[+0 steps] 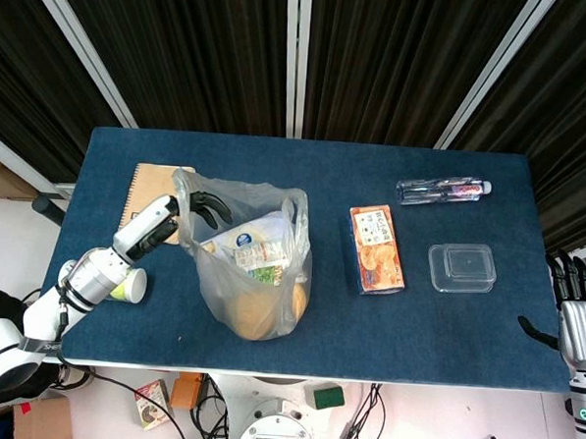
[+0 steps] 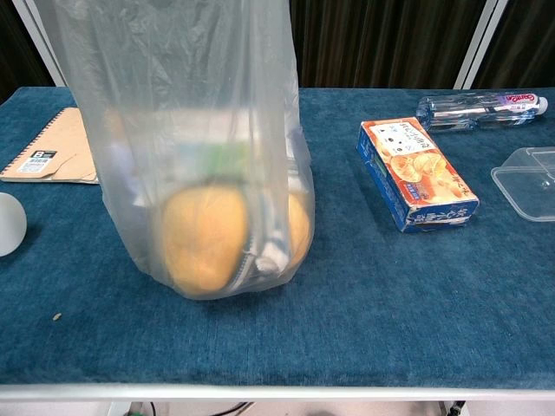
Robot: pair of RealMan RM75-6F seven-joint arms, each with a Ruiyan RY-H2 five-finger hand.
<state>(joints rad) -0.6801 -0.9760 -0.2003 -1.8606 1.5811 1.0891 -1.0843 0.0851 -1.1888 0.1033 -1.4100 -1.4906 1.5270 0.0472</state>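
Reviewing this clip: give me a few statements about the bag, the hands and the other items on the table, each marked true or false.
1. The left hand holds the clear plastic bag at its upper edge. True.
2. The bag is empty. False: it holds round yellow-orange items and packaged goods.
3. The water bottle stands upright. False: it lies on its side near the table's far edge.
4. The right hand is off the table's right edge, touching nothing on the table. True.
5. The cracker box lies inside the bag. False: it lies on the table, right of the bag.
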